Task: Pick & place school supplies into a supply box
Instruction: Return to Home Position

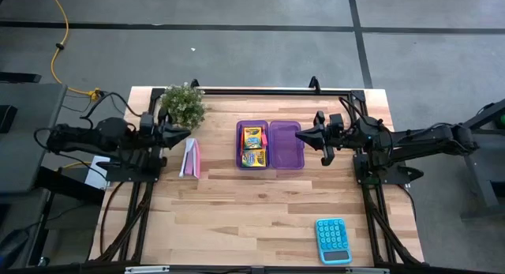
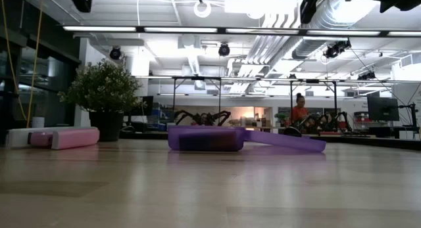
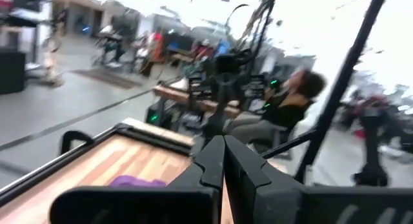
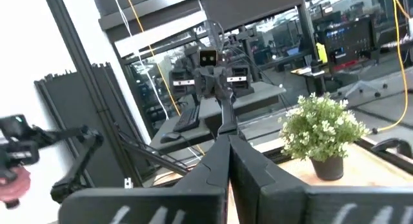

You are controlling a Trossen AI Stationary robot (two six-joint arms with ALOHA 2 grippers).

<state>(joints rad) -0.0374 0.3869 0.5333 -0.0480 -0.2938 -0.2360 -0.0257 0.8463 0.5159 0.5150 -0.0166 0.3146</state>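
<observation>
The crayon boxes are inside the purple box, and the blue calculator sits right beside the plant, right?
No. The crayon boxes are inside the purple box, but the calculator lies far from the plant, by the table's opposite corner. The high view shows it.

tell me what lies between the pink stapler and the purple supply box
Nothing: in the high view only bare wooden table separates the pink-and-white stapler from the purple supply box.

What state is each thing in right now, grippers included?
Supply box: open, both halves flat on the table.
Crayon boxes: inside its left half.
Stapler: lying on the table, outside the box.
Calculator: face up on the table.
Plant: upright.
Left gripper: jaws shut, empty.
Right gripper: jaws shut, empty.
</observation>
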